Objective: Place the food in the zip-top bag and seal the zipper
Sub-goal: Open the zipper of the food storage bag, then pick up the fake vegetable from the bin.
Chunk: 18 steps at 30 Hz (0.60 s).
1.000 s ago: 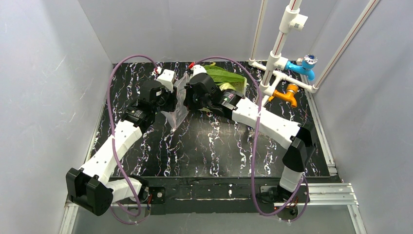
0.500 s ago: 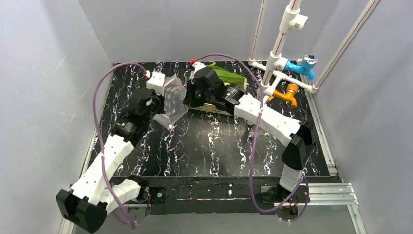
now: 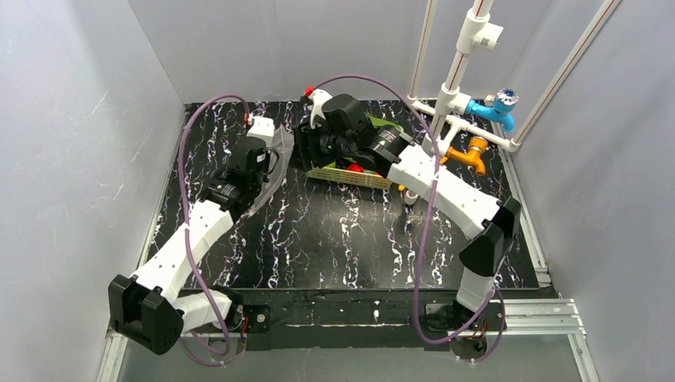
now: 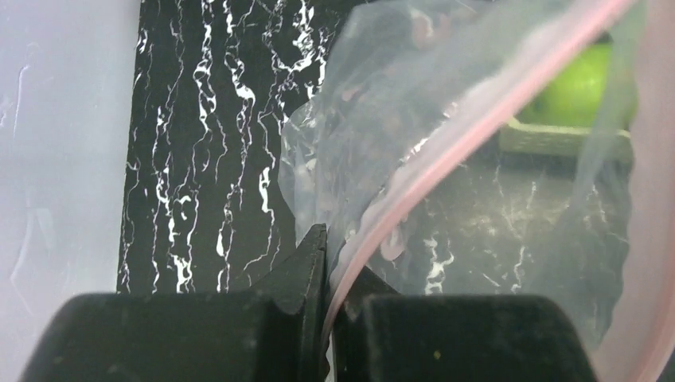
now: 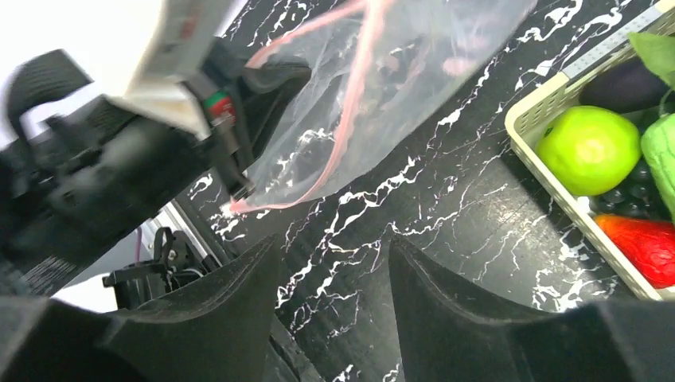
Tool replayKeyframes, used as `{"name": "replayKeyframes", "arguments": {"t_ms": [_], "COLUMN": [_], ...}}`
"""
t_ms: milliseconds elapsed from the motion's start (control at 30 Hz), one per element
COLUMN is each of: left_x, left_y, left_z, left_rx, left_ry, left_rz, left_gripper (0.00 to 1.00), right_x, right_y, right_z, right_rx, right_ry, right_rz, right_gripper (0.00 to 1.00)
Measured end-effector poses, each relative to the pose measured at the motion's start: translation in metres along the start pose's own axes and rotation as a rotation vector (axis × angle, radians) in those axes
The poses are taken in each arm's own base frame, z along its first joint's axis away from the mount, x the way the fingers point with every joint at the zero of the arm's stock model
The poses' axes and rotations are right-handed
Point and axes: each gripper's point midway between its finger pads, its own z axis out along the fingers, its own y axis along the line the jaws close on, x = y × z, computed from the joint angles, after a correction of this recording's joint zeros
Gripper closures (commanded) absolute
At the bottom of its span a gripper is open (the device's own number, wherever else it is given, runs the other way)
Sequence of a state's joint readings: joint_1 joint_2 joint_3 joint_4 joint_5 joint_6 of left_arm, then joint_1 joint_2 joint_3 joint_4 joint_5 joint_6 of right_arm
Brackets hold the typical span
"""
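Zip-top bag [image 4: 382, 135], just one, is dangling left of the basket [image 5: 557, 203], your left gripper [image 4: 326, 243] clenching its pink zipper [image 4: 446, 155]. Your right gripper [image 5: 334, 263] is gaping beside it, gripping nothing. Farther off, one cream basket is holding one green apple [image 5: 589, 150] and one small red piece [image 5: 649, 243].

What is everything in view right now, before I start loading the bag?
zip-top bag: one, clear, left of the basket, held by the left fingers.
zipper: one, pink, along the bag's mouth.
basket: one, cream, far middle of the table.
green apple: one, green, in the basket.
dark purple piece: one, in the basket beside the apple.
red piece: one, red, in the basket.
green leaves: number unclear, green, in the basket.
pipe rig: one, white, far right, with a blue tap and an orange tap.
table: one, black, white-veined.
left fingers: black, shut on the zipper.
right fingers: black, open, empty, near the basket.
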<state>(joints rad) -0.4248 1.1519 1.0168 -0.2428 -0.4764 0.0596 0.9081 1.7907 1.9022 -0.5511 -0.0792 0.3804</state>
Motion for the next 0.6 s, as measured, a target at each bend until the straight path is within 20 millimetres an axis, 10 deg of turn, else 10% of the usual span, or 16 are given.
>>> {"name": "replayKeyframes", "arguments": {"t_ms": [267,433,600], "left_x": [0.005,0.005,-0.008], "left_y": [0.005,0.008,0.029], "left_z": [0.005,0.006,-0.011], "left_rx": [-0.044,-0.062,-0.121], "left_ry": [0.035,0.039,-0.014], "left_rz": [0.006,0.01,0.016], "left_gripper": [1.0,1.0,1.0], "right_x": [-0.012,0.009,0.004], "right_y": [0.005,-0.038,-0.098], "right_z": [-0.063,-0.105,-0.088], "right_rx": [-0.006,0.161,0.373], "right_ry": [-0.099,-0.167,-0.148], "right_rz": [-0.11,-0.199,-0.255], "right_gripper": [0.02,0.02,0.02]}}
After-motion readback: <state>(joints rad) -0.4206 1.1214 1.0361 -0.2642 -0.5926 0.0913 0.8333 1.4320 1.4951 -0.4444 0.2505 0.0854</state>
